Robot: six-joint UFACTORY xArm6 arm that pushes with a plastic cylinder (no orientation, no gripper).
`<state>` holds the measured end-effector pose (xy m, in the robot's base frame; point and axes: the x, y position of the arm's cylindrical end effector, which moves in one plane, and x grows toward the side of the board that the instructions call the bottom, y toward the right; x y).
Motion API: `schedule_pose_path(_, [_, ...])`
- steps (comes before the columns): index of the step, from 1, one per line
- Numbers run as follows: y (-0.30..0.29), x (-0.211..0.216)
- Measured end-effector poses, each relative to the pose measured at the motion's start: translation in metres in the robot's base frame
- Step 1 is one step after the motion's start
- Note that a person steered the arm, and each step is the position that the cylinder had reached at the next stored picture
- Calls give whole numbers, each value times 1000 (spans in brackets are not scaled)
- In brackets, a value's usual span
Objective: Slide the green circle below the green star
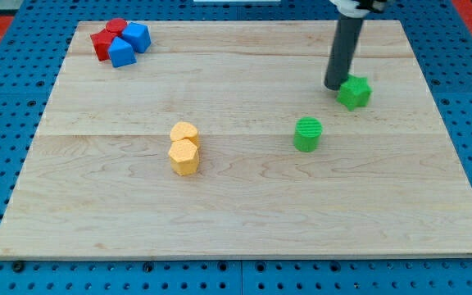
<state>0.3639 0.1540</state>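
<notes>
My tip (335, 86) rested on the desk (244, 205), touching the green star (355, 93) at its left. The green circle (307, 134) sat near, toward the view's bottom-left. No end effector was fitted; state not applicable.

Rod near-upright, leaning slightly to view's right at top; my tip (335, 87) down on board, upper right.

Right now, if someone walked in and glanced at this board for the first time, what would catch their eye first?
Probably the straight dark rod coming down at the view's upper right, with my tip right against the left side of the green star-shaped block. Just below and to the left sits the green round block, apart from it. A tight red and blue cluster fills the top left corner, and two yellow blocks touch near the middle of the wooden board.
</notes>
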Motion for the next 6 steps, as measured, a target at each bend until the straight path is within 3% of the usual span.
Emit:
schedule_pose_path(1, [-9, 35])
schedule_pose_path(2, [-134, 41])
schedule_pose_path(3, [-126, 91])
schedule_pose_path(4, [-41, 66])
schedule_pose_path(5, [-15, 60])
schedule_pose_path(6, [-73, 114])
